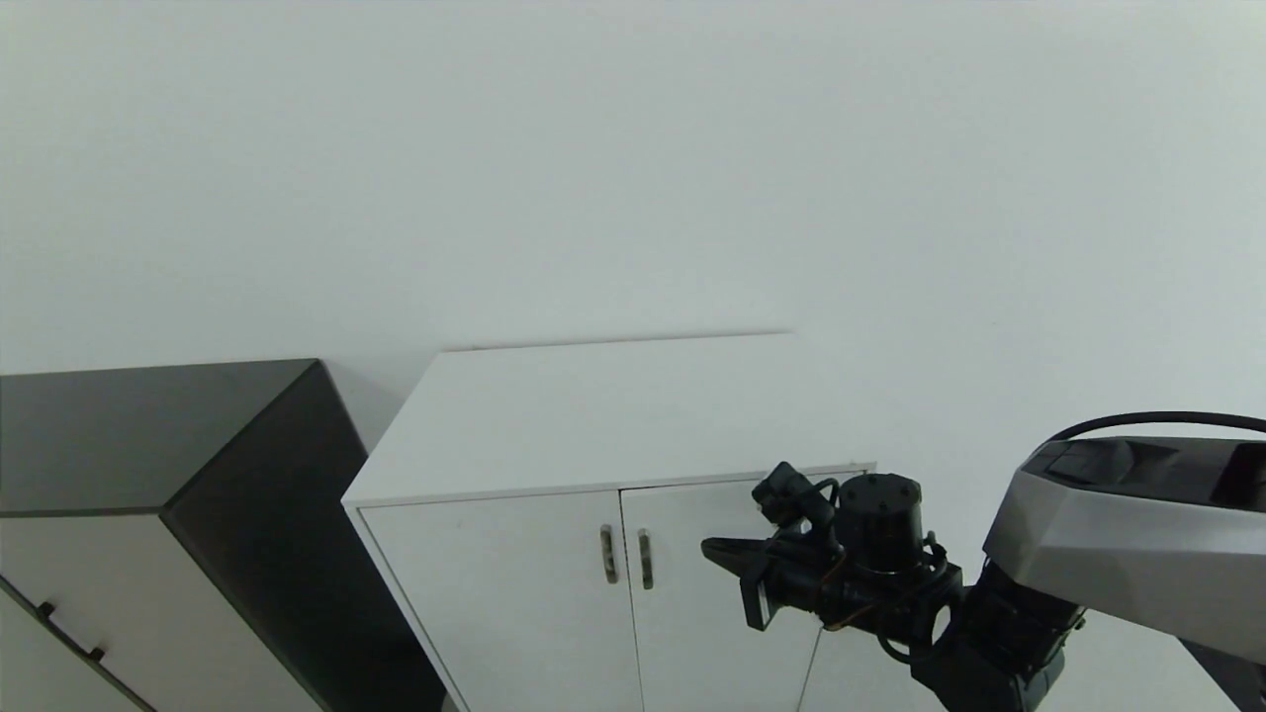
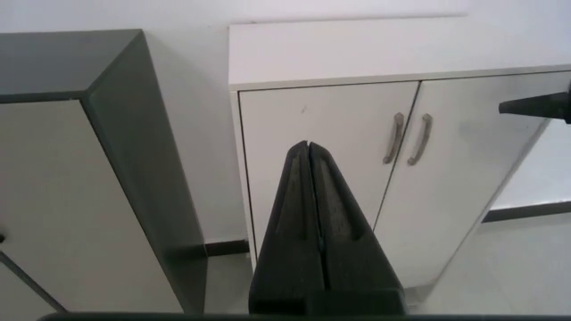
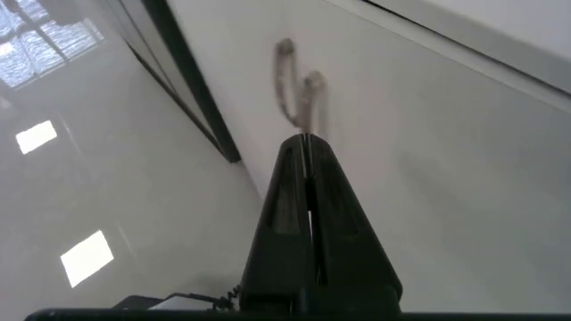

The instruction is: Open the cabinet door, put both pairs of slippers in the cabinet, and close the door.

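Note:
A white cabinet (image 1: pixel 593 415) stands against the wall with both doors closed. Two metal handles sit side by side at the middle seam, the left handle (image 1: pixel 607 554) and the right handle (image 1: pixel 645 559). My right gripper (image 1: pixel 714 550) is shut with nothing in it, level with the handles and a short way to their right, in front of the right door (image 1: pixel 712 633). In the right wrist view its tip (image 3: pixel 306 143) points at the handles (image 3: pixel 310 94). My left gripper (image 2: pixel 309 147) is shut and empty, held back from the left door (image 2: pixel 321 152).
A dark grey cabinet (image 1: pixel 257 494) with a pale front stands close to the left of the white one, leaving a narrow gap. Glossy pale floor (image 3: pixel 89 205) lies in front. The wall behind is plain white.

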You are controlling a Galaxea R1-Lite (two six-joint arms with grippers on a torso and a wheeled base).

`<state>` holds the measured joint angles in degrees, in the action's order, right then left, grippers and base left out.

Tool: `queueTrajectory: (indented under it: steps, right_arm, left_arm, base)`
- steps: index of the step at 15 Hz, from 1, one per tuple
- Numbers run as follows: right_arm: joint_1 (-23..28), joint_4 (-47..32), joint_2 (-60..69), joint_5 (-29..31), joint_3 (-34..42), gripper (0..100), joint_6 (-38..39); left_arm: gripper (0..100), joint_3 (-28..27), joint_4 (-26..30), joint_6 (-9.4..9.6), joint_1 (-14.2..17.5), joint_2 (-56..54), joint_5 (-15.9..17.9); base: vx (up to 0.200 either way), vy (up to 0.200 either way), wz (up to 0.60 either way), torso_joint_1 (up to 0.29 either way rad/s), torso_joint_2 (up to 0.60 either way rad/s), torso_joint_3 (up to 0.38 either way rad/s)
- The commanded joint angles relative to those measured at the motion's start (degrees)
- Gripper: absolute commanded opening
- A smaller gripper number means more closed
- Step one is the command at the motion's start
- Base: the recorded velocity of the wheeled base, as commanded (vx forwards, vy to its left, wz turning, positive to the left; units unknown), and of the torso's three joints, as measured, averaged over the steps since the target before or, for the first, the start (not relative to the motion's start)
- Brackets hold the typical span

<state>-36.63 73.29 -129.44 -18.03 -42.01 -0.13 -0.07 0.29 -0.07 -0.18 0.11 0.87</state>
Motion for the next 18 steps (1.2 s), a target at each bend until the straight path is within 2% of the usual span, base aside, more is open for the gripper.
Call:
queueTrajectory:
  steps: [1, 7, 18]
  right_arm:
    - [-0.1, -0.1, -3.5, 0.0, -3.3, 0, 0.0]
    - [1.1, -3.2, -6.4, 0.2, -11.1, 0, 2.6]
    - [3.1, -7.1, -9.3, 0.2, -18.5, 0, 4.4]
  left_arm:
    - [0, 0.0, 0.0, -0.01, 0.0, 0.0, 0.0]
    - [0, 0.0, 0.0, -0.01, 0.0, 0.0, 0.0]
    - [0, 0.0, 0.0, -0.1, 0.0, 0.0, 0.0]
  base:
    - [0.0, 0.0, 0.0, 0.0, 0.0, 0.0]
    - [0.0, 0.0, 0.0, 0.0, 0.0, 0.0]
    - [0.0, 0.0, 0.0, 0.0, 0.0, 0.0]
